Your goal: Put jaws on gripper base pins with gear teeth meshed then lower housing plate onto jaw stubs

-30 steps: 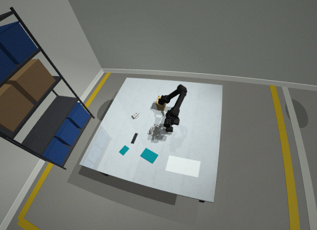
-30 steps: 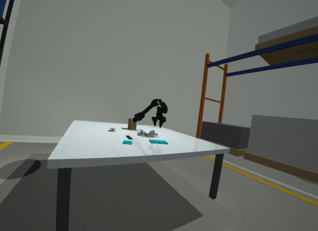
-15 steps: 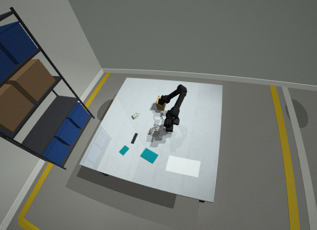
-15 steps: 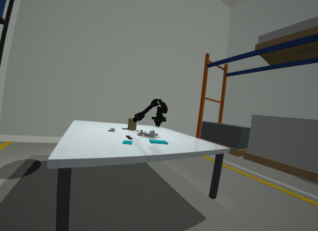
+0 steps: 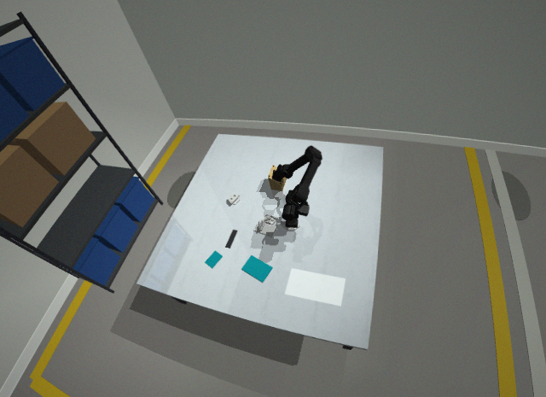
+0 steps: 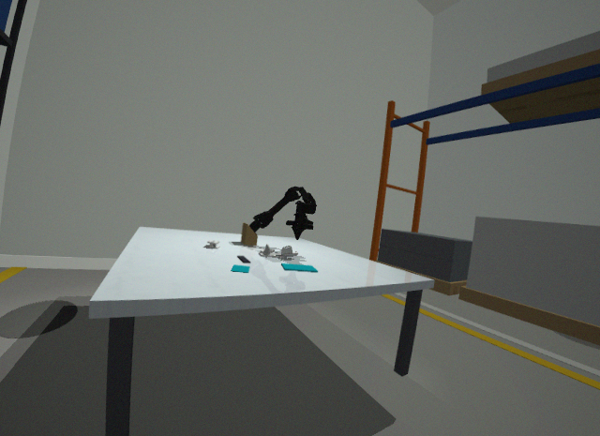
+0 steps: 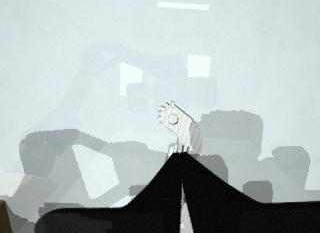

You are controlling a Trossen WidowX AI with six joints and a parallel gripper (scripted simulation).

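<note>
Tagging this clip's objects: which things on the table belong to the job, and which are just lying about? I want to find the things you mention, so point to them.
Job:
- toothed jaw (image 7: 186, 130) under the tool (image 6: 297, 237) (image 7: 179, 158)
- pale assembly parts (image 5: 267, 224)

Lying about:
- larger teal rectangle (image 5: 257, 268) (image 6: 299, 267)
- smaller teal rectangle (image 5: 213, 259) (image 6: 240, 268)
- dark strip (image 5: 231, 238) (image 6: 243, 259)

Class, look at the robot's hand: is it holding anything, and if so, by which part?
Nothing is held; the fingers of the hand are closed together on nothing.
</note>
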